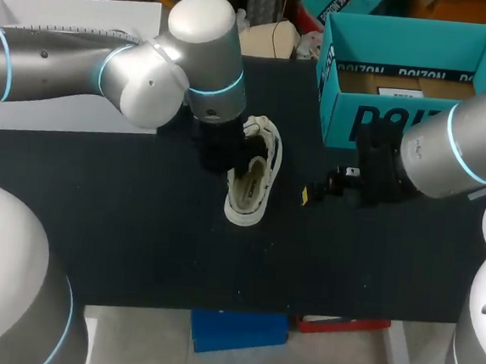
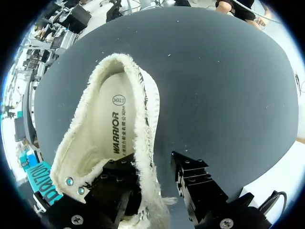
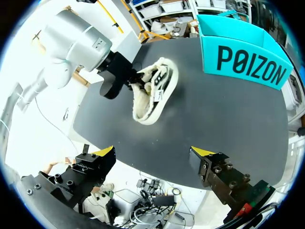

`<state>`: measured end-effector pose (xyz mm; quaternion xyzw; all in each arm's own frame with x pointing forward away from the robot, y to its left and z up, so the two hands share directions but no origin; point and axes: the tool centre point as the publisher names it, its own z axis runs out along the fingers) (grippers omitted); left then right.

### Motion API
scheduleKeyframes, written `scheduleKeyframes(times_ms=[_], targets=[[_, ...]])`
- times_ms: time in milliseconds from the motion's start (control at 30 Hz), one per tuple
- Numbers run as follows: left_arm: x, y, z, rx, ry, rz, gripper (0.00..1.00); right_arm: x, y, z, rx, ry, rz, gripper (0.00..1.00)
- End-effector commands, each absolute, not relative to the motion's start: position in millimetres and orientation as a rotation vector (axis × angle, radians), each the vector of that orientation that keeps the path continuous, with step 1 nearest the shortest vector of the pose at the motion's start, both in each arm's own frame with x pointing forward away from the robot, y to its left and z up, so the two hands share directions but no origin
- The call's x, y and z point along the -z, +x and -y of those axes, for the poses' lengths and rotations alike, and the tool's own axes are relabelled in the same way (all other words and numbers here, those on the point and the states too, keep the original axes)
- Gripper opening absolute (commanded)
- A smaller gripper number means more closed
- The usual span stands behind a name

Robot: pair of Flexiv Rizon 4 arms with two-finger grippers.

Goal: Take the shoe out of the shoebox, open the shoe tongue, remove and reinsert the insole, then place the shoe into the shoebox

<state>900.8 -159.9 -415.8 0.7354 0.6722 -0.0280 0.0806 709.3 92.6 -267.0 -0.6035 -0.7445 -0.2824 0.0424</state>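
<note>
The cream shoe [image 1: 253,181] sits upright at mid-desk [image 1: 120,222], opening turned up toward the left pincer [image 2: 152,186]. That pincer is closing, straddling the frayed collar wall, with one finger inside and one outside. The right pincer [image 3: 152,155] hangs spread and empty over the right side of the desk. The teal shoebox [image 1: 401,123] stands at the far right.

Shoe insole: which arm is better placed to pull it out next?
Probably right. The right gripper hangs open and empty, with the shoe ahead of it. The left gripper straddles the shoe's side wall, likely steadying it, which leaves the insole exposed.
</note>
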Motion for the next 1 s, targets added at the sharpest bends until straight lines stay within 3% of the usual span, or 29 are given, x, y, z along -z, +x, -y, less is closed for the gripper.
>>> scheduleKeyframes(times_ms=[33, 133, 200, 500, 1000], targets=[[422.6, 905.7, 163.0, 0.037, 2.195, -2.020, 0.35, 267.0, 708.9, -93.8, 0.862, -1.850, 2.279, 1.00], [425.1, 907.9, 162.8, 0.044, 2.154, -2.059, 0.29, 267.0, 708.9, -93.8, 0.862, -1.850, 2.279, 1.00], [425.3, 908.5, 164.0, 0.037, 2.153, -2.055, 0.00, 267.0, 708.9, -93.8, 0.862, -1.850, 2.279, 1.00], [390.2, 907.1, 160.5, 0.032, 2.145, -2.022, 0.00, 267.0, 708.9, -93.8, 0.862, -1.850, 2.279, 1.00], [237.4, 924.4, 140.7, -0.077, 1.695, -2.087, 0.00, 267.0, 708.9, -93.8, 0.862, -1.850, 2.279, 1.00]])
